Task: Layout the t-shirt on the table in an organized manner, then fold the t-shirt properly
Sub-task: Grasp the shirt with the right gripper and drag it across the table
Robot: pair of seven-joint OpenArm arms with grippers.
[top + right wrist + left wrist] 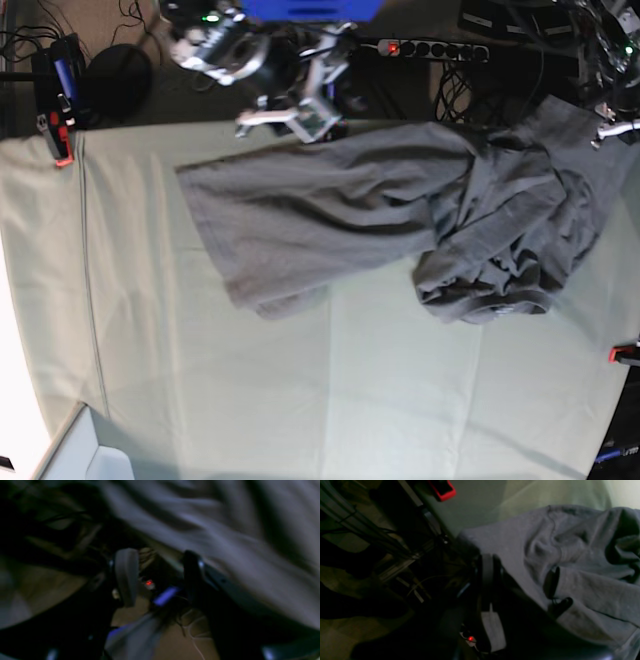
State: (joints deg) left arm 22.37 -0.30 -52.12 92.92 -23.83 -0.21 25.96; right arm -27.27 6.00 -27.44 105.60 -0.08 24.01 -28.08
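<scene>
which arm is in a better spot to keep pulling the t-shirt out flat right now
Probably the left: its gripper is shut on the t-shirt beside the bunched part. The right gripper has its jaws open, holding nothing.

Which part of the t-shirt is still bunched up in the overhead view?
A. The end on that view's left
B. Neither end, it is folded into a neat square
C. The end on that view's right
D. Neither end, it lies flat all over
C: the t-shirt lies fairly smooth on the table toward the view's left, while its right end is heaped in deep crumpled folds.
</scene>
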